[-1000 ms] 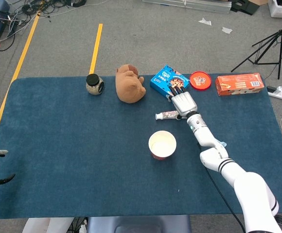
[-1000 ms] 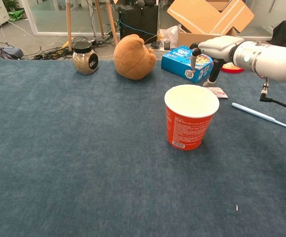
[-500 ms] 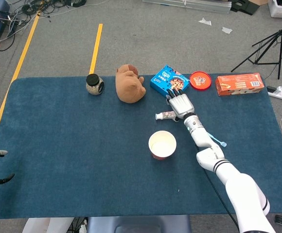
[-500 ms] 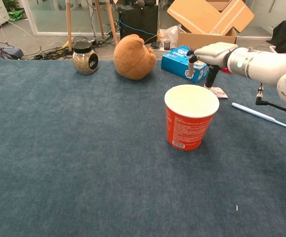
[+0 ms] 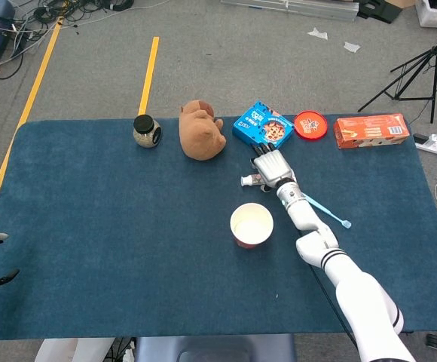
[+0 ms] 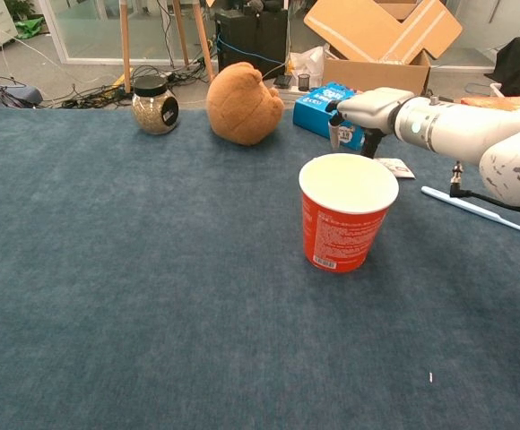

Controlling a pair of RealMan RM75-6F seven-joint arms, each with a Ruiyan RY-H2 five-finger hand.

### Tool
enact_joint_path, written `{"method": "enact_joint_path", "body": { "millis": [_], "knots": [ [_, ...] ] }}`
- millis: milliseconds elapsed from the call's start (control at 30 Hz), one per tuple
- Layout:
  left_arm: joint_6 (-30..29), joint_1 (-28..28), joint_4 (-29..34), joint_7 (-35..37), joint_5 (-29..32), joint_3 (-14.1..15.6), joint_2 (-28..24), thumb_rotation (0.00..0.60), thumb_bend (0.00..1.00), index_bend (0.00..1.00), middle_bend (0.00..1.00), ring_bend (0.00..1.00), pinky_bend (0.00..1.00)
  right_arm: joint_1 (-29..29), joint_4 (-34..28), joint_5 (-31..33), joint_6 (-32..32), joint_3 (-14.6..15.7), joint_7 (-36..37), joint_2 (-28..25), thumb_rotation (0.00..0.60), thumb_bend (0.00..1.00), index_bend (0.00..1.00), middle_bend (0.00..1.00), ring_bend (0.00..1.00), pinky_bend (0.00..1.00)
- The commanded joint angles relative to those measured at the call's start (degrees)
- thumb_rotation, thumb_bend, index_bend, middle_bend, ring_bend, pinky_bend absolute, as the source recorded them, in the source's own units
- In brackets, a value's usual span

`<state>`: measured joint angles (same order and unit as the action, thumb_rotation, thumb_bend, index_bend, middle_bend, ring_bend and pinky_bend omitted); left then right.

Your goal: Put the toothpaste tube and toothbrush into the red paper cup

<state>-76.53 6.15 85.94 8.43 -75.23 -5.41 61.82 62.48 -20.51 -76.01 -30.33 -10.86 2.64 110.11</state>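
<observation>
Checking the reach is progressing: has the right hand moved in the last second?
Yes. The right hand has slid left over the toothpaste tube, toward the plush toy.

Grey floor (image 5: pixel 203 45) w/ yellow tape (image 5: pixel 148 74), cables (image 5: pixel 45 19).

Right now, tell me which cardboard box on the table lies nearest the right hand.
The blue cookie box, just beyond the right hand; the orange box lies further right.
</observation>
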Motion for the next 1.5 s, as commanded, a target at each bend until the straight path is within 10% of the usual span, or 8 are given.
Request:
{"method": "enact_joint_path", "body": {
  "millis": [33, 1500],
  "knots": [
    [0.0, 0.0, 0.0, 0.1, 0.0, 0.0, 0.0, 0.6, 0.0, 0.29, 0.35, 0.25, 0.31, 0.3, 0.5, -0.1, 0.4, 0.0, 0.5, 0.4, 0.6, 0.1, 0.4, 0.0, 0.0, 0.11],
    [0.8, 0.0, -0.3, 0.5, 0.6, -0.2, -0.2, 0.6, 0.0, 0.29, 0.35, 0.26, 0.31, 2.4, 8.1, -0.6, 5.0, -0.3, 3.6, 4.9, 0.6, 0.17, 0.57, 0.0, 0.0, 0.11]
  ]
}}
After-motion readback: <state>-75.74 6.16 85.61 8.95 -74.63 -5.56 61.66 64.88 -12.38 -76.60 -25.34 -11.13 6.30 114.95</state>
